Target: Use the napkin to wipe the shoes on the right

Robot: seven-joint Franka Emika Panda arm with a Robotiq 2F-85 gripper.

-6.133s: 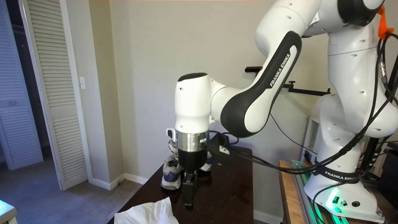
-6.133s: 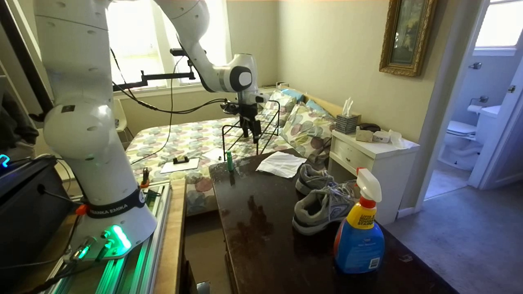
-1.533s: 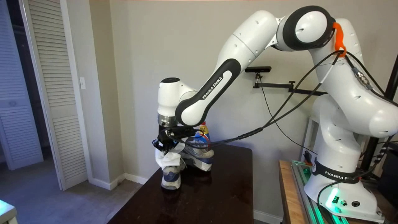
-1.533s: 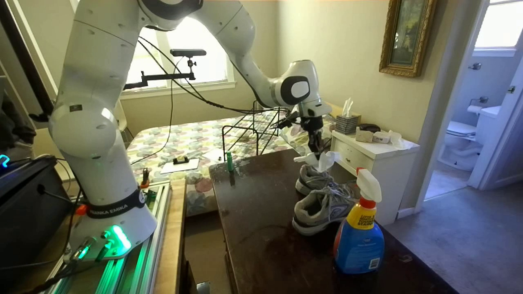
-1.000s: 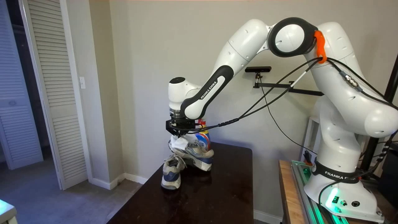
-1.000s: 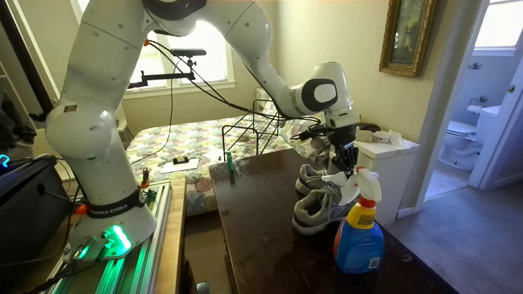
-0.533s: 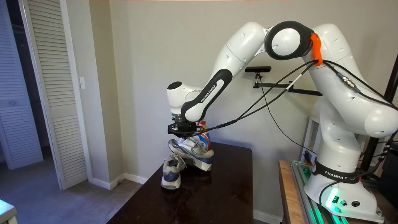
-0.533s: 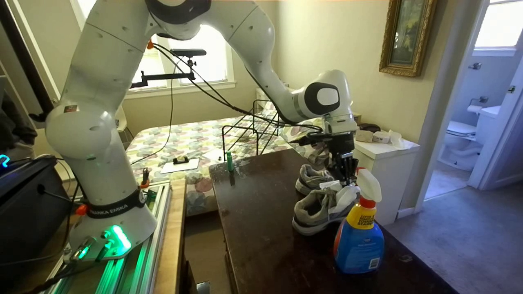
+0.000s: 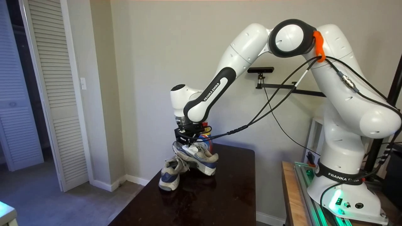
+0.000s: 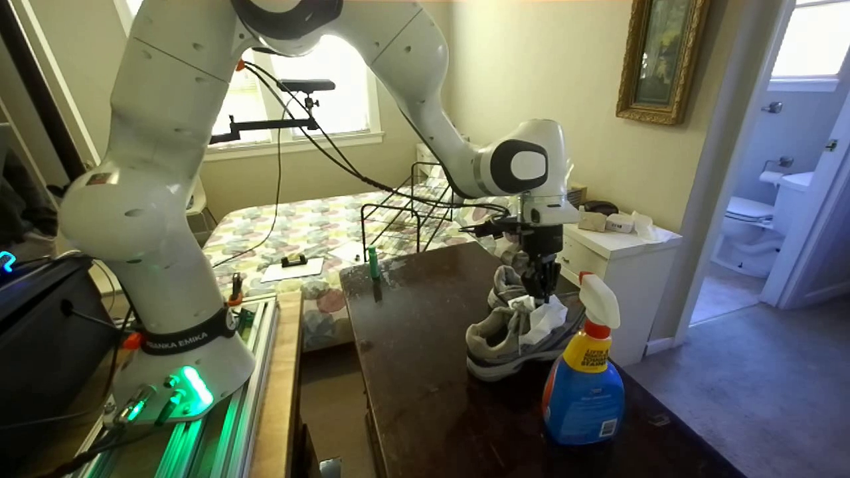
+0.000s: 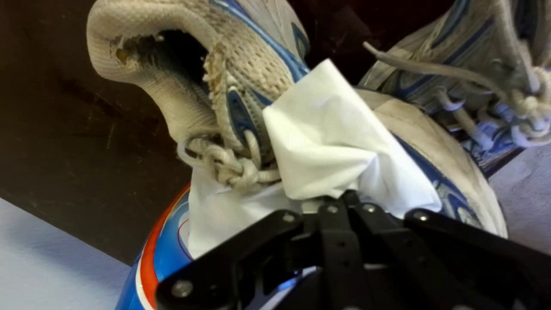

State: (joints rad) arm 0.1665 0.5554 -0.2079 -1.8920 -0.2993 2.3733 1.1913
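Note:
The crumpled white napkin (image 11: 331, 142) is pinched in my gripper (image 11: 349, 196), whose fingers are drawn together; its edges spread to both sides. It lies over the laces and upper of the grey-and-white shoe with blue trim (image 10: 498, 352) that stands beside the spray bottle. In both exterior views my gripper (image 10: 544, 299) points down at this shoe's front half. The second shoe (image 9: 169, 175) rests close by, partly behind the gripper in an exterior view. Most of the napkin is hidden by the hand in an exterior view; the fingertips are buried in its folds.
A blue spray bottle (image 10: 584, 398) with a yellow label and white-and-red head stands right beside the wiped shoe. Both shoes are near an edge of the dark tabletop (image 10: 425, 372). A green tube (image 10: 373, 262) stands at the tabletop's far corner. Beyond are a white nightstand (image 10: 617, 252) and a bed.
Six seconds ago the napkin lay on the tabletop; now it hangs from my gripper. Within the last half second the gripper slid slightly over the shoe toward the robot base, and both shoes shifted a little.

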